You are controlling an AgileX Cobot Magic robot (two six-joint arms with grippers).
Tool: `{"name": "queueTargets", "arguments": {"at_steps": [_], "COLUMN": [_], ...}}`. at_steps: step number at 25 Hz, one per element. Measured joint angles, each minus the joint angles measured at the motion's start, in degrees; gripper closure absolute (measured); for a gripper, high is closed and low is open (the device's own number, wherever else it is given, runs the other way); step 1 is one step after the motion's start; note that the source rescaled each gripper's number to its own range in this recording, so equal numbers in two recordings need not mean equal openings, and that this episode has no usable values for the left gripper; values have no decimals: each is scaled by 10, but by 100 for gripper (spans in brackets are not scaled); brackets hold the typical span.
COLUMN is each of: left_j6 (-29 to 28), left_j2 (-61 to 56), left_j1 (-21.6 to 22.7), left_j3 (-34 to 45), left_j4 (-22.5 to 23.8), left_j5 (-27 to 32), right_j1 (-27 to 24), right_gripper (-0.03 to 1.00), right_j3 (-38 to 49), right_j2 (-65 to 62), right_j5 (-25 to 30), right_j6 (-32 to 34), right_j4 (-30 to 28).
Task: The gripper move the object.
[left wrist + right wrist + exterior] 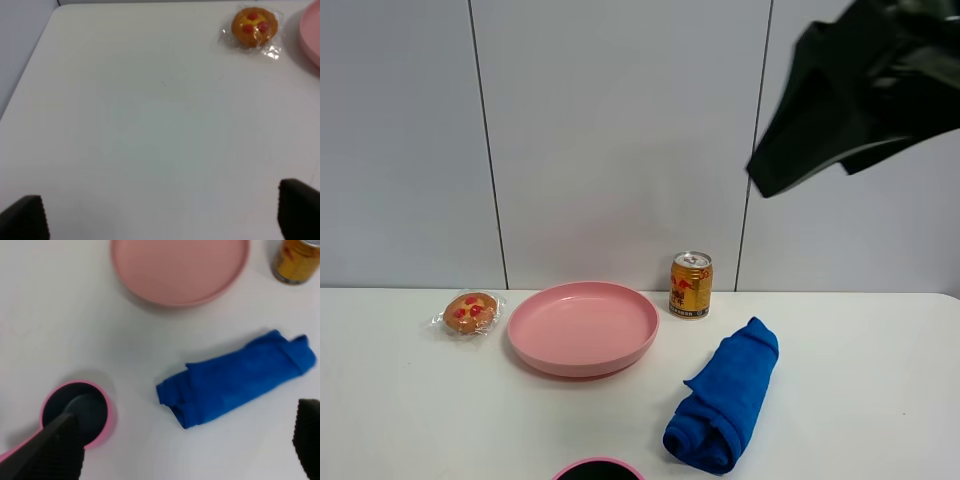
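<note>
The object, a wrapped golden-brown pastry (470, 313) with red jam spots, lies on the white table at the back left, just left of the pink plate (583, 327). In the left wrist view the pastry (253, 27) lies far ahead of my left gripper (162, 220), which is open and empty above bare table. My right gripper (180, 447) is open and empty, high above the blue cloth (235, 382) and a pink cup (77, 412). In the exterior view only a dark part of the right arm (865, 90) shows, at the top right.
A gold can (690, 285) stands behind the plate's right side. The rolled blue cloth (725, 395) lies at the front right. The pink cup's rim (600, 467) shows at the front edge. A grey panelled wall stands behind the table.
</note>
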Motion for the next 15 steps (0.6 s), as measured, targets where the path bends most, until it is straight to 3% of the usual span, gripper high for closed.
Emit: {"name": "queueTargets", "arguments": {"at_steps": [5, 10, 15], "left_j6": [0, 0, 0], "left_j2": [0, 0, 0], "left_j1": [0, 0, 0], "left_j3": [0, 0, 0], "left_j4": [0, 0, 0], "left_j5": [0, 0, 0], "right_j1": [-101, -218, -297], "right_gripper": [10, 10, 10], "right_j3": [84, 133, 169], "right_j2": [-120, -233, -355], "right_j5": [7, 59, 102], "right_j6": [2, 2, -6], "right_j4": [2, 15, 29]}}
